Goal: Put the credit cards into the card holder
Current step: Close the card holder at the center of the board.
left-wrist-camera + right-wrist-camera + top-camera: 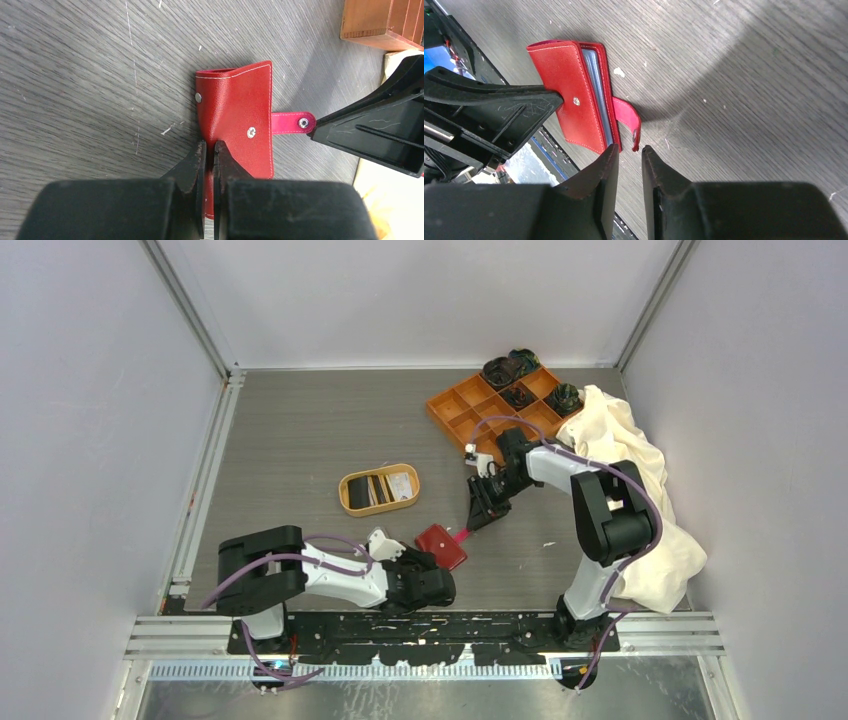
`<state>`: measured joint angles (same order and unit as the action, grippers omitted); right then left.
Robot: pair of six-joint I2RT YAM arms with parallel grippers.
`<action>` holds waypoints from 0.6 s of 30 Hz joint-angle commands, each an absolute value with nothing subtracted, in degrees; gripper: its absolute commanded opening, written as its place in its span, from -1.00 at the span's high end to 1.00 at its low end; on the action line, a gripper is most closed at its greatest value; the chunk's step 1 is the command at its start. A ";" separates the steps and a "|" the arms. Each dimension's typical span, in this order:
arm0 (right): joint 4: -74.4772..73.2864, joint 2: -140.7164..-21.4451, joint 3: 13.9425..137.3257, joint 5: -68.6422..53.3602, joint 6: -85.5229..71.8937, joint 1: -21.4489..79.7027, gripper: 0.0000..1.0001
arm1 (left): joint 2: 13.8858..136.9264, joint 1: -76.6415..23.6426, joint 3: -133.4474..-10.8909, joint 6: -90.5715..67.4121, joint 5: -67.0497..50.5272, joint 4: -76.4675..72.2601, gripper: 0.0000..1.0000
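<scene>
holder (441,546) lies flat on the table (300,440), near the front edge and right between my two arms. i reckon that's the point: both grippers can get at it without stretching. my left gripper (209,146) is clamped shut on the holder's near edge, pinning it so it won't skid when the other side gets tugged. my right gripper (629,150) sits at the opposite side, jaws a narrow gap apart with nothing clearly between them. the end of the tab (626,114) is right at the mouth of that gap, and i can't tell if it's touching. my guess at the plan: pinch the tab, peel the cover back, then go fetch cards. the cards (380,490) are in the oval dish (343,495), well apart further up the table, so none look to be in yet.

the holder itself: red leathery cover with pale stitching, folded over but not snapped, so the top flap lifts a bit. blueish sleeves (599,85) peek out along the open side. the pinkish tab sticks out loose. there's a small metal stud (251,132) on the cover, with a matching one at the tab's tip.
</scene>
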<state>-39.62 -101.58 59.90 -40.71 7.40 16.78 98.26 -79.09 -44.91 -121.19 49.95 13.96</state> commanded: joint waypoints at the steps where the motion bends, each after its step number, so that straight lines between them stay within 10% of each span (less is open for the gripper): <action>1: -41.03 -101.80 62.13 -40.97 7.01 17.04 0.43 | 100.66 -79.01 -43.95 -118.69 47.46 18.31 0.99; 18: -43.06 -105.88 64.41 -44.75 7.51 17.37 0.67 | 100.63 -79.08 -42.47 -116.85 47.00 13.83 0.94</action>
<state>-41.63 -104.42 61.76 -42.17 7.35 16.86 98.28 -79.13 -44.18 -120.55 50.26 12.01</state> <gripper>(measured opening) 0.185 0.031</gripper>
